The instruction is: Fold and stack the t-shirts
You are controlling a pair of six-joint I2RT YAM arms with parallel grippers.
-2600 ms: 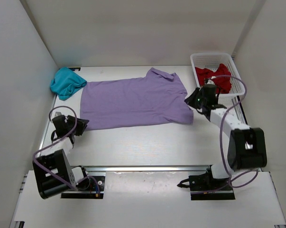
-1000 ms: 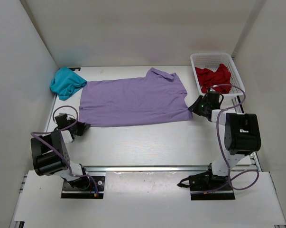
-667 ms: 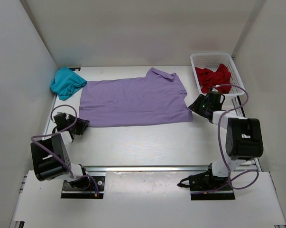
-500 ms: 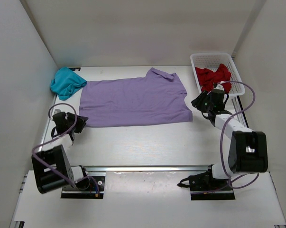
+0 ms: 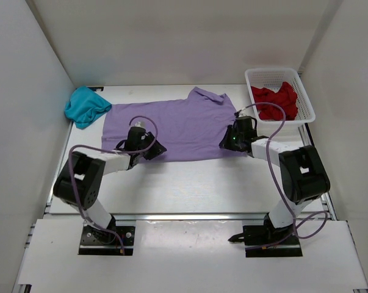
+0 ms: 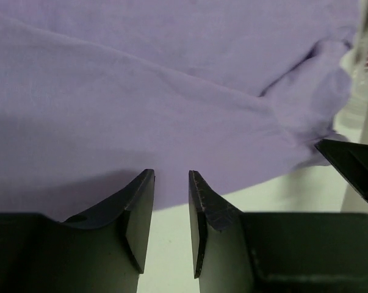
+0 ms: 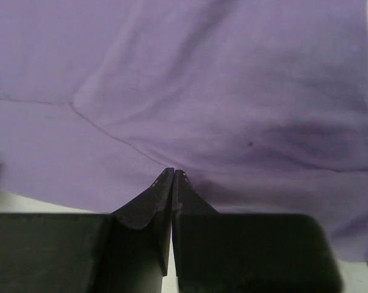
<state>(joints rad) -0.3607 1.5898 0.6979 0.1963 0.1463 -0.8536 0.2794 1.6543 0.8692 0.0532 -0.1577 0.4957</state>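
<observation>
Top external: saw purple shirt [image 5: 177, 125] lying flat. Found left gripper [image 6: 171, 177] parted over its hem, right gripper [image 7: 173, 173] closed at hem, pinch unclear. Needed equal hem bites before lifting.

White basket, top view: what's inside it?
The basket holds a crumpled deep red t-shirt. The shirt covers most of the basket floor, so anything lying beneath it cannot be seen.

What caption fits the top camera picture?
Left gripper and right gripper at lavender shirt's near edge; red shirt in basket.
</observation>
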